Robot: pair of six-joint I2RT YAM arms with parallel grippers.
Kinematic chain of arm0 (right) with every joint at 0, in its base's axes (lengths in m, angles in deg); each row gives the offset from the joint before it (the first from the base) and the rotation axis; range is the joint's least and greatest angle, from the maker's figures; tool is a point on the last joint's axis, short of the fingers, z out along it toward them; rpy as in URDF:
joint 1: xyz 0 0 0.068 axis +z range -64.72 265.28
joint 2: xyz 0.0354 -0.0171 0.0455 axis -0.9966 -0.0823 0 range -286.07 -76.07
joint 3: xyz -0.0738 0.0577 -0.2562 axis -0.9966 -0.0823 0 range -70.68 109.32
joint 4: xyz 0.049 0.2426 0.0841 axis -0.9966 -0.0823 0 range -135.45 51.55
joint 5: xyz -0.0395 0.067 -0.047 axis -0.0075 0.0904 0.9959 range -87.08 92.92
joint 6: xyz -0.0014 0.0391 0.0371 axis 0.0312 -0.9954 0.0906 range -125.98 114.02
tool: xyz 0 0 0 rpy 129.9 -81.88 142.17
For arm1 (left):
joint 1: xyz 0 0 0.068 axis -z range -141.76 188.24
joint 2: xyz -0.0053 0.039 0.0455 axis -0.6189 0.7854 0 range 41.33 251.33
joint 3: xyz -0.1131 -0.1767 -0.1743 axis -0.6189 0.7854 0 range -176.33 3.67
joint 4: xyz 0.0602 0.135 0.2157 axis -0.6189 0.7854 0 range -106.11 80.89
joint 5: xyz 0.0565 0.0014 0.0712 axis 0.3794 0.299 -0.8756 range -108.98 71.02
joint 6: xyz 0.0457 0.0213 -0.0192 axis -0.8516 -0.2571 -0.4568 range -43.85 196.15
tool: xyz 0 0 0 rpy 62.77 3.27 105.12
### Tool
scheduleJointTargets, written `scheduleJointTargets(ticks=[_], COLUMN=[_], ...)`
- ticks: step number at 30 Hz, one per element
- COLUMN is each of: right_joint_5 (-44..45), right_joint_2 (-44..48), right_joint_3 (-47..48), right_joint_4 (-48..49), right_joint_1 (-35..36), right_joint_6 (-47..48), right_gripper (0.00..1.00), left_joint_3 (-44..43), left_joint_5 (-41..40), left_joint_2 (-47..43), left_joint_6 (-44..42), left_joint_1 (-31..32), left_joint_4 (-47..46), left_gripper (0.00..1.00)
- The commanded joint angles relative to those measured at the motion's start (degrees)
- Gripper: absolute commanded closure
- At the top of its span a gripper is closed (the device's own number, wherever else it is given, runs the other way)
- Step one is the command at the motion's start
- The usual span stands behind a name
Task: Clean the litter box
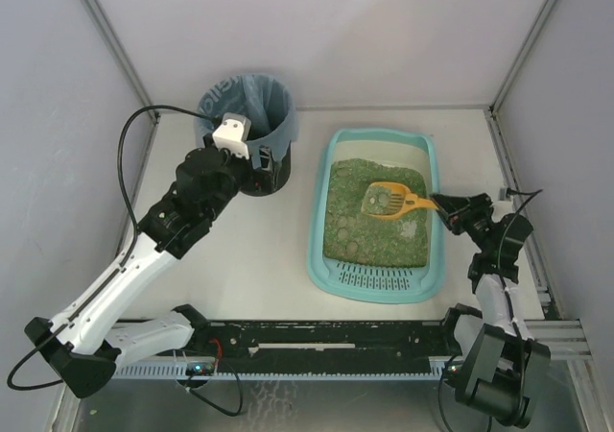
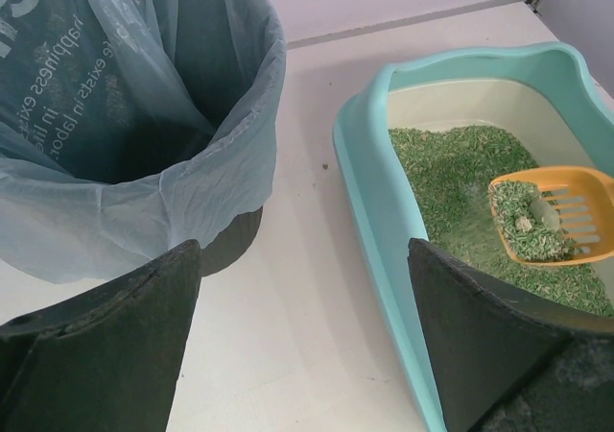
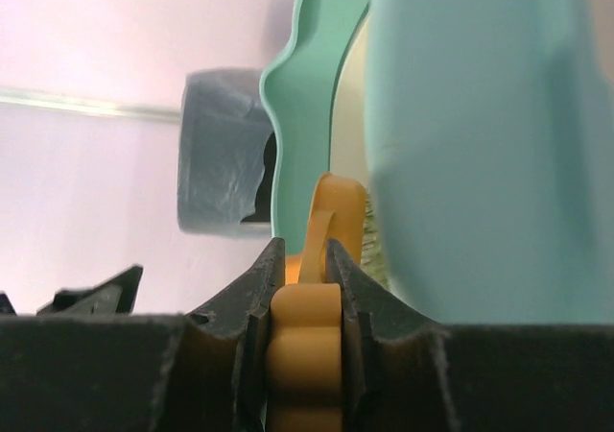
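The litter box (image 1: 320, 211) is a shallow light-teal tray right of centre, with green litter and a slotted grille at its near end. An orange slotted scoop (image 1: 388, 200) sits over the litter, loaded with granules and a small clump (image 2: 524, 223). My right gripper (image 1: 443, 204) is at the box's right rim, shut on the scoop's handle (image 3: 305, 346); the fingers (image 3: 264, 278) press both sides of it. My left gripper (image 2: 302, 252) stands open above the table between the bin and the box rim (image 2: 369, 192), holding nothing.
A round black bin (image 1: 245, 106) lined with a blue bag stands at the back left, just behind my left gripper (image 1: 263, 166). In the left wrist view the bin (image 2: 144, 115) fills the left side. Grey walls enclose the table on three sides.
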Motion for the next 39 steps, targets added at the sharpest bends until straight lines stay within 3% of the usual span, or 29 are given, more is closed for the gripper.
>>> scheduleJointTargets(ticks=[1, 5, 9, 13, 17, 21, 25, 30, 33, 37, 39], right_joint_5=[-2.6, -0.9, -3.9, -1.6, -3.9, -0.8, -3.7, -1.1, -3.4, 0.1, 0.4], right_joint_2=[-0.2, 0.6, -1.3, 0.3, -0.5, 1.0, -1.1, 0.5, -0.3, 1.4, 1.4], right_joint_3=[2.1, -0.8, 2.0, -0.7, 2.0, -0.8, 1.5, -0.8, 1.0, 0.5, 0.3], right_joint_4=[5.9, 6.2, 8.9, 5.4, 7.2, 4.9, 9.6, 6.4, 8.5, 2.6, 5.8], right_joint_1=[3.6, -2.2, 3.4, -2.4, 2.8, -1.4, 3.0, -1.8, 1.7, -0.9, 1.9], right_joint_6=[-0.9, -4.3, -2.8, -3.9, -1.6, -3.2, -3.0, -3.4, -1.7, -1.0, -2.2], right_gripper=[1.0, 1.0, 1.0, 1.0, 1.0, 1.0, 1.0, 1.0, 1.0, 1.0, 1.0], left_joint_3=[1.0, 0.8, 0.9, 0.6, 0.7, 0.4, 0.6, 0.4, 0.5, 0.0, -0.2], left_joint_5=[-0.9, -1.3, -1.0, -0.6, -0.4, 0.3, 0.2, 0.6, 0.5, 1.9, 2.5], left_joint_2=[-1.0, -1.1, -1.1, -0.9, -0.8, -0.5, -0.6, -0.2, -0.5, 0.1, 0.2], left_joint_6=[0.8, 0.9, 1.2, 1.4, 1.6, 1.9, 1.9, 2.1, 2.5, 4.9, 5.7], left_joint_1=[-0.7, -0.9, -1.3, -1.6, -2.0, -2.1, -2.4, -2.6, -3.1, -5.3, -6.3], left_joint_4=[-2.4, -2.0, -2.2, -1.7, -2.0, -1.6, -2.0, -1.6, -1.8, -1.6, -1.5], left_gripper=[0.08, 0.08, 0.08, 0.08, 0.08, 0.09, 0.09, 0.09, 0.09, 0.09, 0.09])
